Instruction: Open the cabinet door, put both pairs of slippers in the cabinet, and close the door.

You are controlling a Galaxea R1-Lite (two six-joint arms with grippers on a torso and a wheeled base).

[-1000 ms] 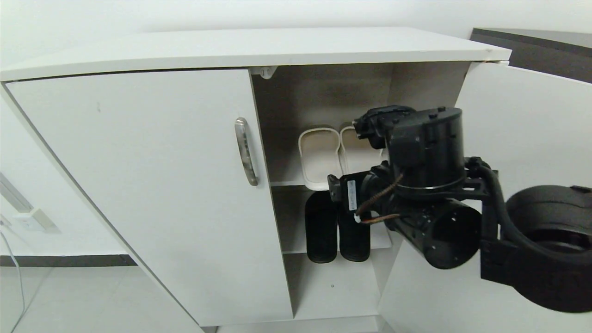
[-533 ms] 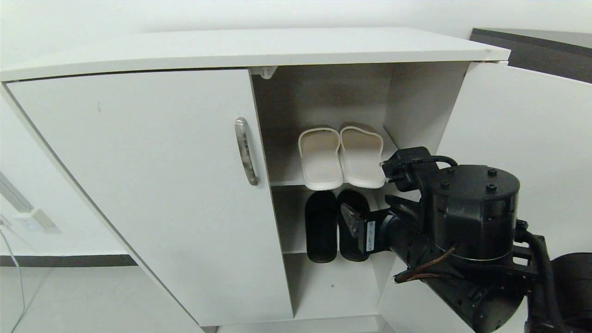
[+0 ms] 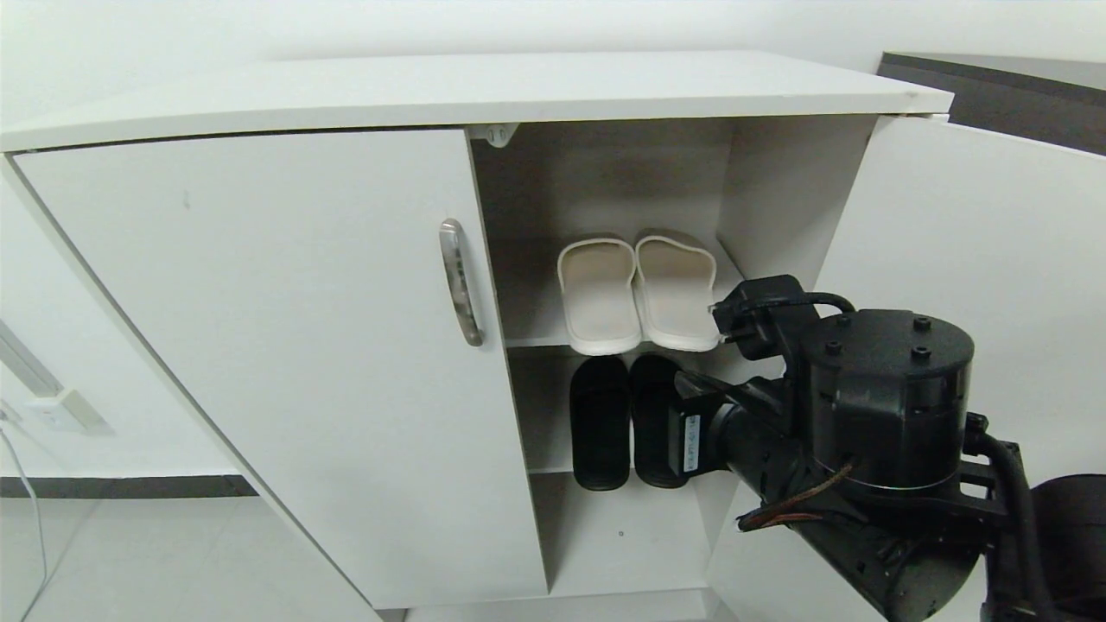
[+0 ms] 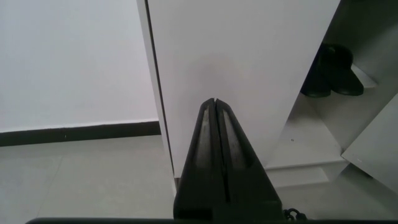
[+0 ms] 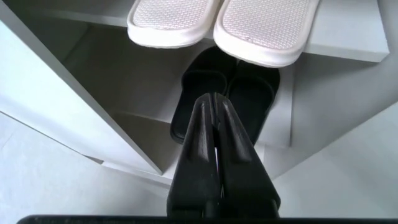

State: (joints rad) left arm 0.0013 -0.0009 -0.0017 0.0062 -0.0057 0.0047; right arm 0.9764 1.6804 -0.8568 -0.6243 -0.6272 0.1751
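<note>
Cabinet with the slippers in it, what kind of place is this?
Likely an entryway or plain room indoors: a white cabinet holds white slippers and black slippers on its shelves, standing on a pale tiled floor by a bare wall.

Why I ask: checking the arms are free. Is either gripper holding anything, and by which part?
Nothing is held: the left gripper and the right gripper are both shut and empty.

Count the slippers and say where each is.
4. Two white slippers side by side on the upper shelf, two black slippers on the shelf below. The closed door may hide more.
</note>
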